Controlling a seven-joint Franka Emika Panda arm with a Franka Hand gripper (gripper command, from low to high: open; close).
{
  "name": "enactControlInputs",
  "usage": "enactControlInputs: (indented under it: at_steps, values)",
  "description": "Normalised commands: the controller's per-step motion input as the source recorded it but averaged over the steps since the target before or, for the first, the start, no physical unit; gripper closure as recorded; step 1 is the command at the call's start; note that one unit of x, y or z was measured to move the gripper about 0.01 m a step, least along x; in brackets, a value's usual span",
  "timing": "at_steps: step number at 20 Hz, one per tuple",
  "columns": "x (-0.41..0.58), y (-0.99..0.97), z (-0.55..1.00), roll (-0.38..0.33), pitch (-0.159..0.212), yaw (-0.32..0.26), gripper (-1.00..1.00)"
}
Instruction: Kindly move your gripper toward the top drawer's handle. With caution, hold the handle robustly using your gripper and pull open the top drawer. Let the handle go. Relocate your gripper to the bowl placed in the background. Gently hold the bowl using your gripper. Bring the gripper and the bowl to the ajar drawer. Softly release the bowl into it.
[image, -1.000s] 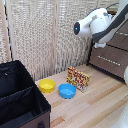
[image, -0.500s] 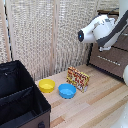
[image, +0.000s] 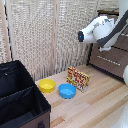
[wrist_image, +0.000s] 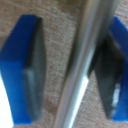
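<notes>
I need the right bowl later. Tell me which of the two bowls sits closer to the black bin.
The yellow bowl; it lies nearer the black bin, while the blue bowl sits beside the patterned box.

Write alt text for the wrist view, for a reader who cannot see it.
A slim silver steeply slanting bar handle runs between the gripper's two dark blue-tipped fingers, close up and blurred, with the grey-brown wood drawer front behind it. The jaws stand apart on either side of the bar; whether either pad touches it cannot be told.

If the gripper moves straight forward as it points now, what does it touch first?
Most likely the handle, the silver bar lying between the gripper's blue fingers, then the drawer front behind it; depth is unclear.
</notes>
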Motion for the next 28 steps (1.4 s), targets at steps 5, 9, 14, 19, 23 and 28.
enactControlInputs:
  at_steps: [5, 9, 14, 19, 23, 28]
  values:
    - [0.181, 0.43, -0.15, 0.0, -0.021, -0.13, 1.0]
    - [0.018, 0.53, -0.32, 0.0, -0.019, -0.247, 1.0]
    - [0.0, 0.55, -0.33, 0.0, -0.016, -0.258, 1.0]
    - [0.0, 0.58, -0.34, 0.0, -0.032, -0.253, 1.0]
    - [0.016, 0.65, -0.4, 0.0, -0.04, -0.216, 1.0]
    - [0.099, 0.71, -0.5, 0.025, -0.029, -0.171, 1.0]
